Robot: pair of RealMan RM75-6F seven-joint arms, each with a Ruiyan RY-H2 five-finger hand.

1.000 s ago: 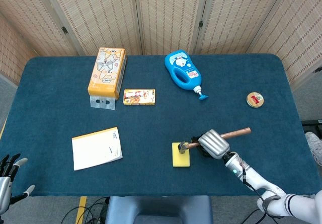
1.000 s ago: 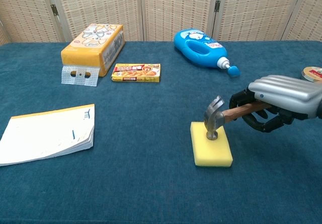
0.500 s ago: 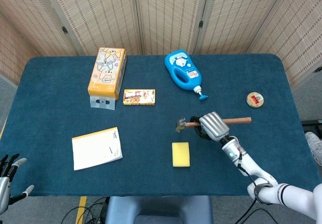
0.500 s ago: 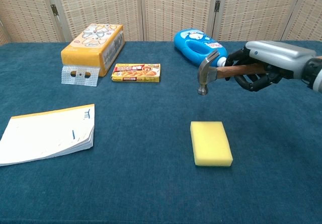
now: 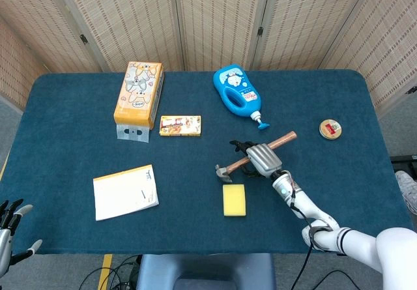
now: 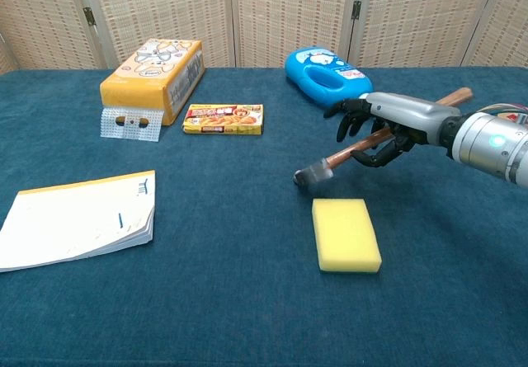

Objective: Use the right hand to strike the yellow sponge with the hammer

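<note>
Right robot hand (image 6: 388, 128), opening on the wooden-handled steel hammer (image 6: 363, 146), had swung its head down from mid-air to just beyond the rectangular yellow sponge (image 6: 346, 234) at lower centre, suggesting the hammer was being set down.

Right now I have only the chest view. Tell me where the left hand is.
Observer: The head view shows the left hand by the table's near left corner, fingers spread, holding nothing.
Operator: Give me the hammer head against the sponge from above.
Observer: From above, the head of the hammer shows just past the yellow sponge's far edge, toward its left corner. The right hand is letting go of the handle.
Operator: Report what lies right of that hand.
Observer: A round tin shows whole near the right edge, apart from the arm.
</note>
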